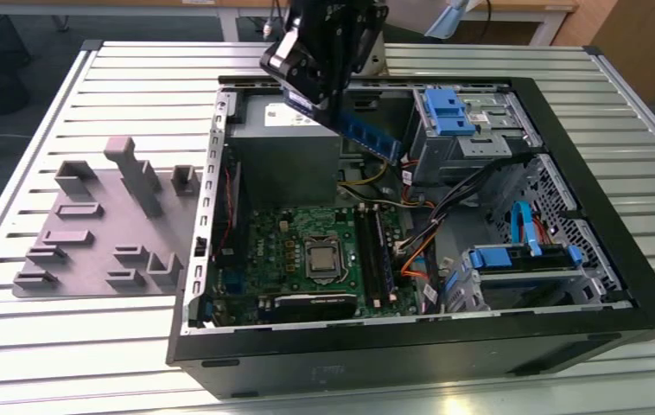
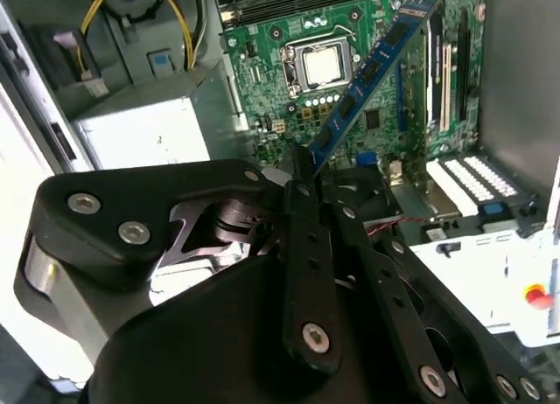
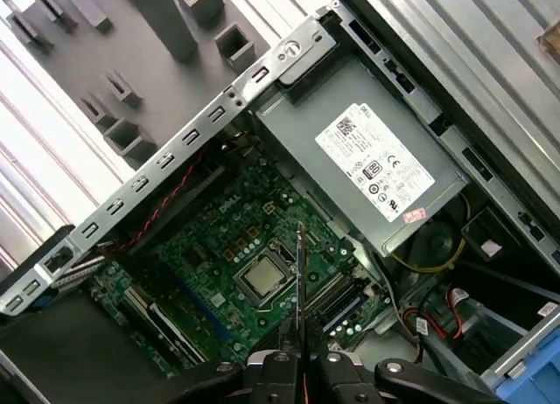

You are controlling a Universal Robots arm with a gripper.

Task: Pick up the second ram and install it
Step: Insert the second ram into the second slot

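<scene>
My gripper [image 1: 325, 105] hangs over the back of the open computer case [image 1: 604, 285] and is shut on the second ram [image 1: 372, 137]. The ram is a thin blue stick with small black chips, jutting down and toward the exterior view's right from the fingers. In the second wrist view the ram [image 2: 376, 67] slants out from the gripper [image 2: 302, 163] over the green motherboard [image 2: 289, 28]. The first wrist view shows the ram [image 3: 299, 282] edge-on, rising from the gripper [image 3: 297, 356] above the processor [image 3: 262, 280]. In the exterior view, long dark memory slots [image 1: 372, 251] lie beside the processor [image 1: 321, 258].
A grey plastic tray [image 1: 97, 225] with upright blocks lies on the slatted table at the exterior view's left. Inside the case are a grey power supply [image 1: 287, 147], loose cables [image 1: 420, 203] and blue drive brackets [image 1: 448, 112] [image 1: 512, 257]. The case's metal wall [image 1: 214, 173] stands between tray and motherboard.
</scene>
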